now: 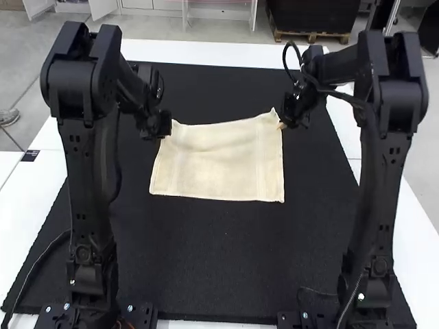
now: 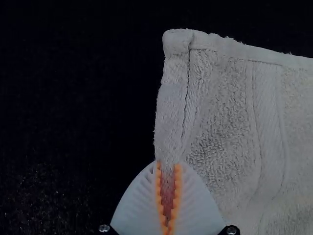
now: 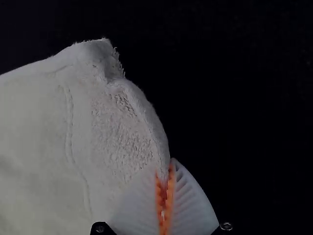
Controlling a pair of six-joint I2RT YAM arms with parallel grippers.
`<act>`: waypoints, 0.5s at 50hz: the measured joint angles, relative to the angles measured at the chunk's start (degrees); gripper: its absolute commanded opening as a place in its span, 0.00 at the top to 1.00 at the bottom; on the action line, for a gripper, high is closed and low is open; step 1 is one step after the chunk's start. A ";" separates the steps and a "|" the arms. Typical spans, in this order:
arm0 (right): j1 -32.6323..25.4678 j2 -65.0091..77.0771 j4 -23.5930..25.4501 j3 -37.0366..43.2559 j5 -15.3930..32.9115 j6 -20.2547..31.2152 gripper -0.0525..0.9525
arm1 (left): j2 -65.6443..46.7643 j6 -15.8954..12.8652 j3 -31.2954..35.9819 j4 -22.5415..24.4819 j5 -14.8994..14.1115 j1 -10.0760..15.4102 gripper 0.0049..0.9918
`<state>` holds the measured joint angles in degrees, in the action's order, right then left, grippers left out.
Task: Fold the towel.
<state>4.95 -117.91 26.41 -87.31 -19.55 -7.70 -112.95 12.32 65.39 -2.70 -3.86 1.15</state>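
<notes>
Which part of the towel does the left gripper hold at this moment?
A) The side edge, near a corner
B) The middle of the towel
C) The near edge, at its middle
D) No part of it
A: the left gripper pinches the side edge of the towel, just short of a corner.

Towel point(image 1: 216, 161) pale cream, plain, no print – faint lengthwise stripe near each side, tone on tone; woven band point(image 2: 268, 112) flatter against nubbly loops. Mat point(image 1: 206, 260) solid black. Table point(image 1: 206, 51) plain white. Left arm point(image 1: 86, 178) and right arm point(image 1: 381, 178) black. Left gripper point(image 1: 164, 129), right gripper point(image 1: 282, 123) – fingers point(image 2: 134, 208) white, ribbed; pads point(image 3: 169, 196) bright orange, toothed.
</notes>
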 measured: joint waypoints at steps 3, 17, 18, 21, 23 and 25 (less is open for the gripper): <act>0.00 1.27 0.98 1.25 0.00 -0.02 0.96 | 0.66 0.00 -0.85 -0.13 0.22 0.00 0.98; 0.00 2.91 1.55 10.69 0.02 -0.09 0.96 | 5.86 0.00 -5.31 -1.03 1.03 0.00 0.98; 0.00 3.23 1.57 11.67 0.02 -0.20 0.96 | 6.16 -0.02 -5.53 -1.18 1.07 0.00 0.98; 0.00 4.33 1.60 13.55 0.00 -0.28 0.96 | 7.39 -0.02 -6.29 -1.77 1.25 0.00 0.98; 0.00 5.22 1.62 14.40 0.00 -0.31 0.96 | 8.07 -0.02 -6.82 -1.77 1.31 0.00 0.98; 0.00 6.25 1.60 15.10 0.00 -0.37 0.96 | 8.70 -0.02 -7.34 -1.77 1.38 0.00 0.98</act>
<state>4.95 -111.66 28.01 -72.20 -19.55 -8.08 -104.25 12.29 58.04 -4.47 -2.48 1.15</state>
